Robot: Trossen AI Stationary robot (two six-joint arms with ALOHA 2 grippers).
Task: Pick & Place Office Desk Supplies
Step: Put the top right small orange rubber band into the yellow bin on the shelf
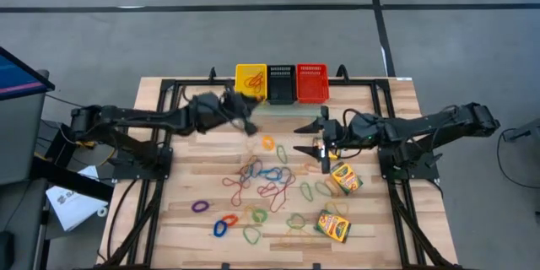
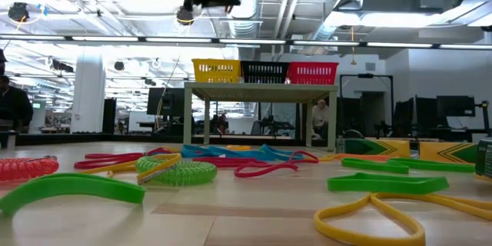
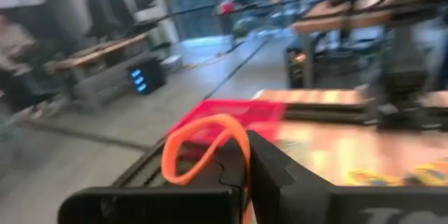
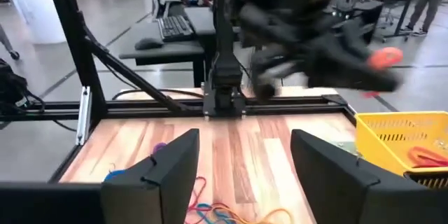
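Three mesh baskets in a row at the table's (image 1: 202, 187) far edge: yellow basket (image 1: 251, 82), black basket (image 1: 281, 83), red basket (image 1: 312, 83). In the yellow basket, a few bands, red and orange ones showing in the right wrist view; contents of the black and red baskets not discernible.

Thin loops of rubber bands (image 1: 261, 181) in red, orange, blue, green, purple and yellow, strewn flat and partly tangled over the table's middle, on the near side of the baskets. Three flat yellow-and-green crayon boxes on the right: one crayon box (image 1: 345, 178) partly hidden under the right gripper, one just beside it, the other box (image 1: 334, 225) nearer the table's front edge.

Left gripper (image 1: 245, 111) raised above the table, just in front of the yellow basket, fingers (image 3: 269, 171) pinched together on an orange band (image 3: 204, 147) that loops up from between them.

Right gripper (image 1: 325, 143) in front of the red basket, beside the scattered bands, fingers (image 4: 171, 168) spread wide apart, nothing between them.
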